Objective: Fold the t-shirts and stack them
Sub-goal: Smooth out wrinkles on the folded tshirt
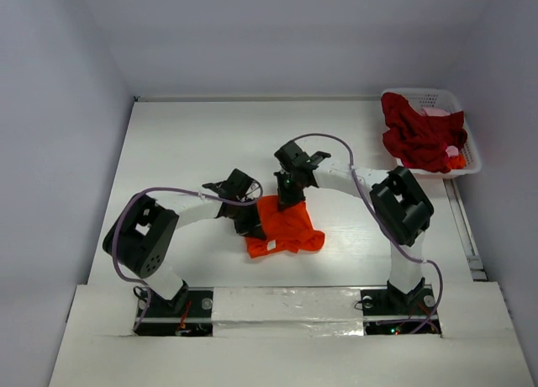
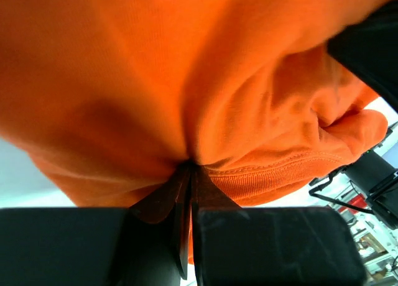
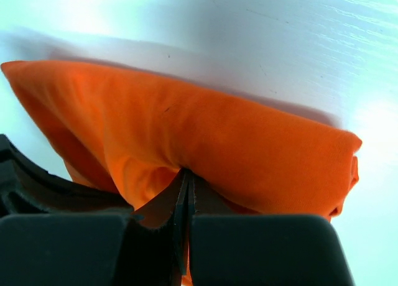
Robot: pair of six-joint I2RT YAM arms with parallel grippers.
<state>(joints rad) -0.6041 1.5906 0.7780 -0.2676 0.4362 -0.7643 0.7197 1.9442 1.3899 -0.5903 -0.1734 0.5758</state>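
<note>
The left end effector [image 1: 249, 220] was clamped on the left edge of the orange-red t-shirt [image 1: 287, 229]. The shirt lay crumpled on the tabletop [image 1: 193, 143] near its middle, between the two arms. The right end effector [image 1: 290, 193] pinched the same shirt's far edge. At the far right, the dark crimson t-shirt [image 1: 419, 136] draped over the white basket [image 1: 420, 91], with pink cloth [image 1: 437, 112] showing behind it.

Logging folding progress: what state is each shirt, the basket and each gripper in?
left gripper: shut on the orange t-shirt
right gripper: shut on the orange t-shirt
orange t-shirt: bunched, pinched by both grippers
white basket: upright, holding cloth
dark red t-shirt: crumpled in the basket, unfolded
pink cloth: in the basket, mostly covered
</note>
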